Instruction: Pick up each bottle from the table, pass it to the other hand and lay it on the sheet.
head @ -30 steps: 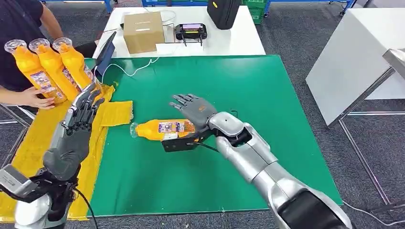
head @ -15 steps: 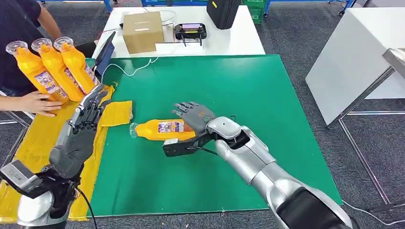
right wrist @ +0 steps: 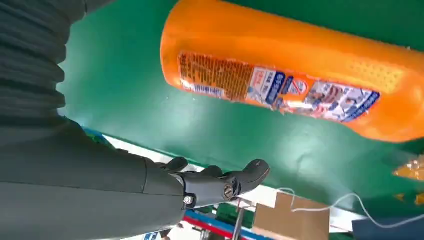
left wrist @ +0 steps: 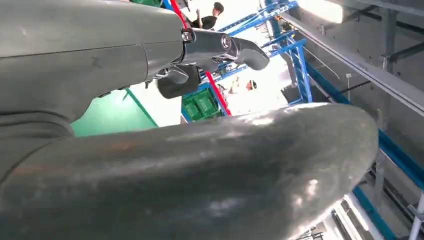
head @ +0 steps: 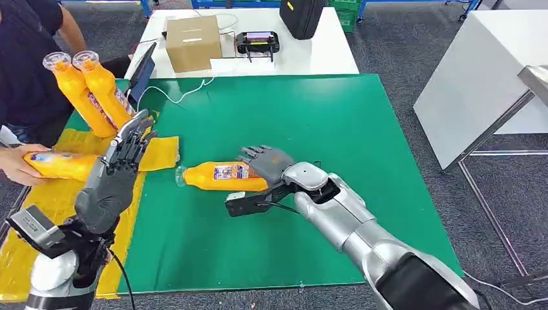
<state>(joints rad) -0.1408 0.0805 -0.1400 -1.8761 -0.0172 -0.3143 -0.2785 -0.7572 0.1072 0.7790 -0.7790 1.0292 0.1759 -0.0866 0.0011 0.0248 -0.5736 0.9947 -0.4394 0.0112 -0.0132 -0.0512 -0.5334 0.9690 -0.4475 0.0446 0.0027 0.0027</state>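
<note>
a: where does the job stand?

b: one bottle lies on its side on the green table, cap toward the yellow sheet. the right hand is over its base end, fingers apart; the right wrist view shows a gap between the fingers and the bottle, so i judge it not yet gripped.

a: and the left hand?

b: raised over the sheet's edge, fingers straight and spread, holding nothing.

a: so what's left?

b: grasp, lift, handover, laying down. a person holds one more bottle over the sheet; two others stand at its far side.
</note>
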